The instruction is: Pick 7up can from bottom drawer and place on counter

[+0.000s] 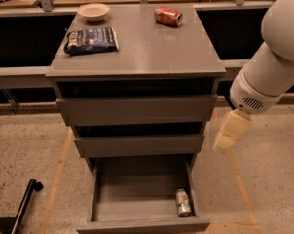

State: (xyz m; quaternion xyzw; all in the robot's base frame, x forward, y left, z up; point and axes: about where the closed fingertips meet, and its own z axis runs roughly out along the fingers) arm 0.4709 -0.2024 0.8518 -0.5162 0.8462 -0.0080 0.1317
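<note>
Open drawer (137,199), can (183,202) on its side in near right corner.
Right of cabinet (137,110), close by: gripper (230,130), open or closed unclear.

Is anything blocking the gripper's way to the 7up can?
Nothing visible does. The gripper hangs right of the cabinet, outside the bottom drawer. The 7up can lies uncovered in that drawer's front right corner, forward of the middle drawer.

Matt plastic hand (225,139) beside smooth cabinet (137,112)
</note>
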